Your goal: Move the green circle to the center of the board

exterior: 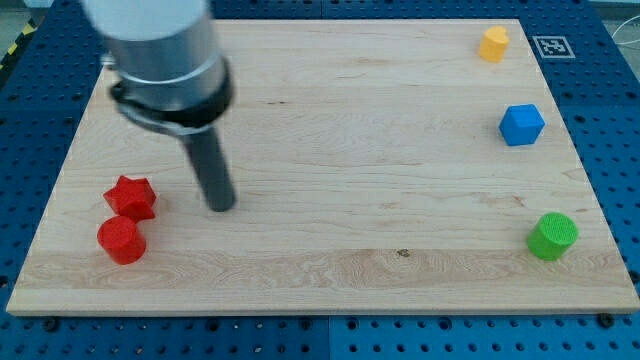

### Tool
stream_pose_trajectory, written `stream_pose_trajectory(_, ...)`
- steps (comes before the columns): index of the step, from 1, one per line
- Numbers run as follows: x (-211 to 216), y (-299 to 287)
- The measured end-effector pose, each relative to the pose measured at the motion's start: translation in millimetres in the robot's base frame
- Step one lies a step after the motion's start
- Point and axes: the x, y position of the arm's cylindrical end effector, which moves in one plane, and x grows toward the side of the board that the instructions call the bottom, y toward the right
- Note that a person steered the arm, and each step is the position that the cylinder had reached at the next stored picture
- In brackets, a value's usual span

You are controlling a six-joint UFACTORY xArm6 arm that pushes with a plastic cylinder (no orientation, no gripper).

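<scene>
- On the left side of the board (330,140), my tip (220,207) sits down on the pale wood, a plain dark rod under a grey and black housing; it has no jaws to spread or press, and it pinches nothing.
- Just left of my tip, apart from it, lies the red star (131,197), knobbly in outline, matte plastic.
- Right below that star, on the near side and touching or nearly touching it, there's the red circle (121,240), a short round puck.
- Over at the near right corner sits the green circle (552,236), a stubby cylinder with a smooth top, well apart from my tip and close to the board's right edge.
- Farther back on the right, the blue block (522,124), chunky and faceted, looks roughly cube-like.
- Far right corner now: a small orange block (494,43), exact shape hard to make out.
- Beside it, a black-and-white square marker (553,46) is stuck on the blue table; no readable writing.
- Light maple grain runs left to right, resting on a blue perforated table (620,170).
</scene>
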Motion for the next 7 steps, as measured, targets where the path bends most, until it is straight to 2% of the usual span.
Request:
stream_pose_trajectory(2, -1.6, 129.1)
stream_pose_trajectory(4, -23.1, 221.7)
stream_pose_trajectory(6, 25.0, 355.8)
stream_pose_trajectory(7, 42.5, 372.8)
